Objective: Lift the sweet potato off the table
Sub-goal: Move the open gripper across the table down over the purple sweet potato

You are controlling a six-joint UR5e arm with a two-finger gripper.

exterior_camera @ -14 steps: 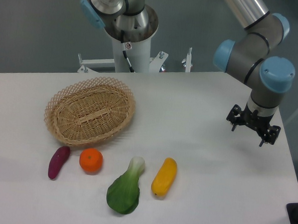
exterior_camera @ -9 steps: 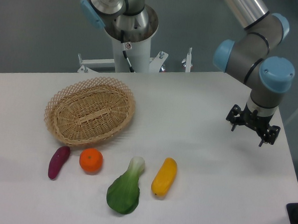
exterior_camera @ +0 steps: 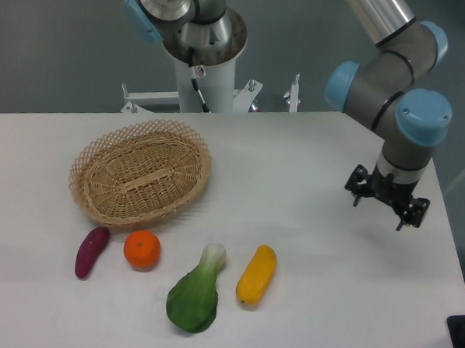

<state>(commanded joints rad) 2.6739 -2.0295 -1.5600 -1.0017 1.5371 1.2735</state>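
Note:
The sweet potato [exterior_camera: 91,251], a small dark purple tuber, lies on the white table [exterior_camera: 306,248] near the front left, just left of a round orange. My gripper [exterior_camera: 381,210] hangs over the table's right side, far from the sweet potato. Its fingers [exterior_camera: 356,198] point down and stand apart with nothing between them.
An orange [exterior_camera: 142,249] sits beside the sweet potato. A green leafy vegetable [exterior_camera: 196,292] and a yellow oblong vegetable [exterior_camera: 257,274] lie toward the front middle. A wicker basket [exterior_camera: 140,172] stands behind them at the left. The robot's base column [exterior_camera: 201,55] rises at the back.
The arm and gripper have shifted slightly to the left. The vegetables, orange and basket have not moved.

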